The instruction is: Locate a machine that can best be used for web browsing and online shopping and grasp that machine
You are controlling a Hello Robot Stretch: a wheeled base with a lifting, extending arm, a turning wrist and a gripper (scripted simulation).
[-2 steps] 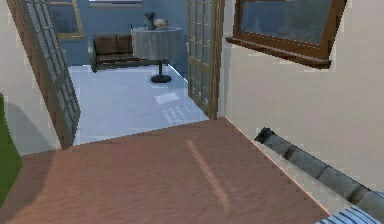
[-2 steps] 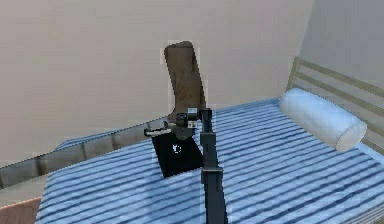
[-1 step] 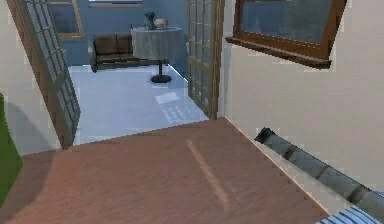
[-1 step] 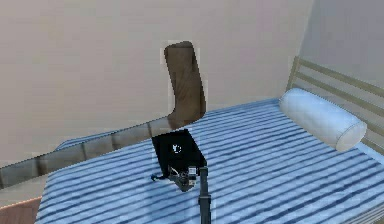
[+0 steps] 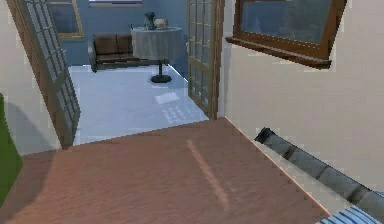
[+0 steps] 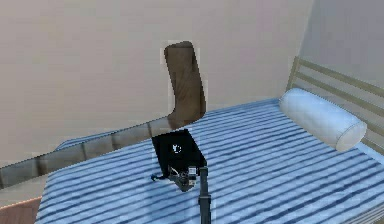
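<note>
Right then, you had the laptop (image 6: 185, 100) in the middle of the arm side view, sitting on the blue-striped bed (image 6: 270, 170). It showed as a dark flat slab with a light logo on it. The arm (image 6: 206, 200) rose from the bottom edge just right of centre. The gripper (image 6: 172, 180) sat at its far end, low in the frame, just below the dark laptop. You could not tell the state of its fingers from that picture, nor whether it held anything (the laptop lay on the bed right behind it). A white pillow (image 6: 322, 118) lay at the right of the frame, beside a pale wooden headboard (image 6: 340, 85) at the right edge.

In the forward view you faced a reddish wooden floor (image 5: 150, 175) across the lower half. It led to glazed doors (image 5: 203, 55) standing open at upper left and upper middle. Beyond them, on a pale floor, stood a round table (image 5: 157, 42) under a cloth, with a dark sofa (image 5: 112, 50) to its left. A wood-framed window (image 5: 285, 30) sat at upper right, and a corner of the striped bed showed at lower right.
</note>
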